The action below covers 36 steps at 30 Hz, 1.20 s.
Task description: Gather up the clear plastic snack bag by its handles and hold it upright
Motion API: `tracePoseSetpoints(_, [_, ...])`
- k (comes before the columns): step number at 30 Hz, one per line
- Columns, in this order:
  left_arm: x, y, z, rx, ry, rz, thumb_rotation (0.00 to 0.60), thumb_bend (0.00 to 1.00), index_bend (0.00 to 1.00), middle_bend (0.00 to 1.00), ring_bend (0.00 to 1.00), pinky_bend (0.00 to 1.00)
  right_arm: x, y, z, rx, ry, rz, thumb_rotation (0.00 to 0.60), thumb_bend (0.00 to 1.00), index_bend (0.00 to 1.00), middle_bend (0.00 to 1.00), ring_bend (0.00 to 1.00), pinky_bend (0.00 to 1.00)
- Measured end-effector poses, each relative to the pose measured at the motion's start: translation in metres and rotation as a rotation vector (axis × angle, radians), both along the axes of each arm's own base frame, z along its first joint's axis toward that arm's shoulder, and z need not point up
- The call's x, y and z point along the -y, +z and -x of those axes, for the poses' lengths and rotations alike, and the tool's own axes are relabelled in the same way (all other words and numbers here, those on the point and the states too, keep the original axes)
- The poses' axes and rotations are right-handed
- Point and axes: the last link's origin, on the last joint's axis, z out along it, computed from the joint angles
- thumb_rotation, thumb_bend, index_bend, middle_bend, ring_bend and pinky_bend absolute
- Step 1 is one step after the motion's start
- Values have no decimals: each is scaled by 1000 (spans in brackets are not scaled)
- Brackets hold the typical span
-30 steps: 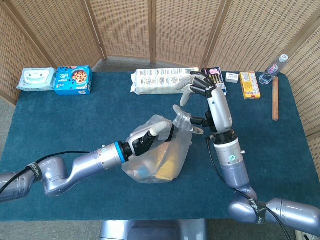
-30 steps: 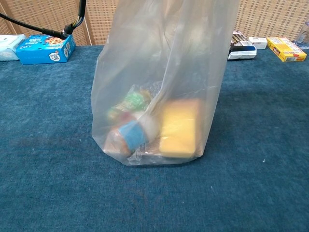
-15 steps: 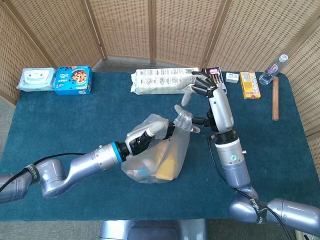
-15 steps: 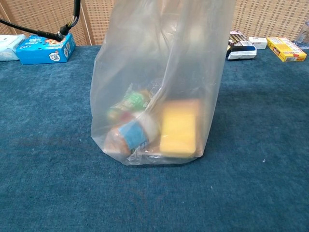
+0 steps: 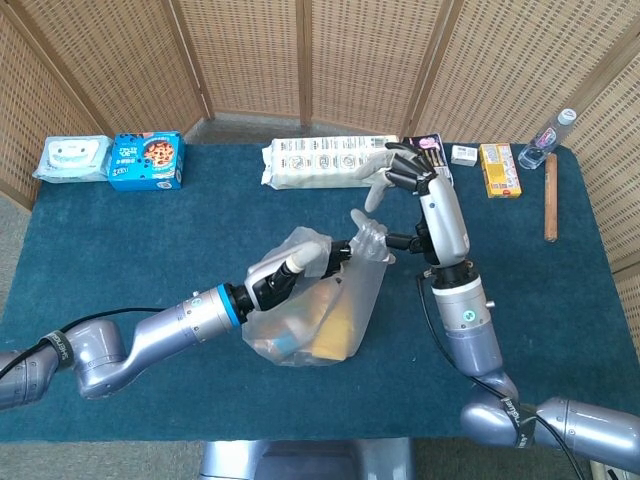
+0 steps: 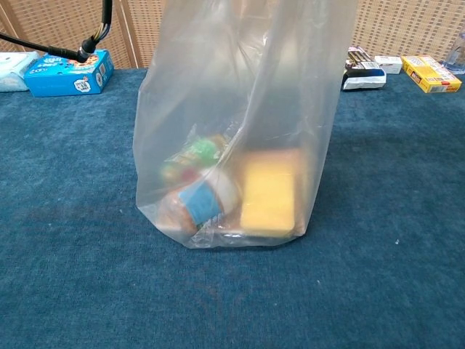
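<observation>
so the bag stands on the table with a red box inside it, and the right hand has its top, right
Not quite: the box inside the bag is yellow, not red, as the chest view shows. The rest holds: the bag stands on the table and the right hand has its top.

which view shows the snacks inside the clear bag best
The chest view: it looks straight through the bag at the yellow pack and blue-labelled snack. The head view shows them only as small blurred colours from above.
</observation>
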Motion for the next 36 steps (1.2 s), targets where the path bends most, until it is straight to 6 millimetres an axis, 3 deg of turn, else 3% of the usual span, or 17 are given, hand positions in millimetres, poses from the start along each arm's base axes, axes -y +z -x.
tracePoseSetpoints(14, [-2,3,5,26,-1,20,0,163,208,155,25,83,0,2,2,0,-3,0,600,323,627,429,311,163])
tracePoseSetpoints(31, [-2,-9,-11,26,-21,48,0,163,207,155,25,83,3,-3,-4,0,0,-12,600,323,626,429,311,164])
tracePoseSetpoints(36, [-3,-10,-11,34,-12,63,0,164,207,155,28,137,5,-6,-4,-12,-8,-15,600,325,626,427,311,164])
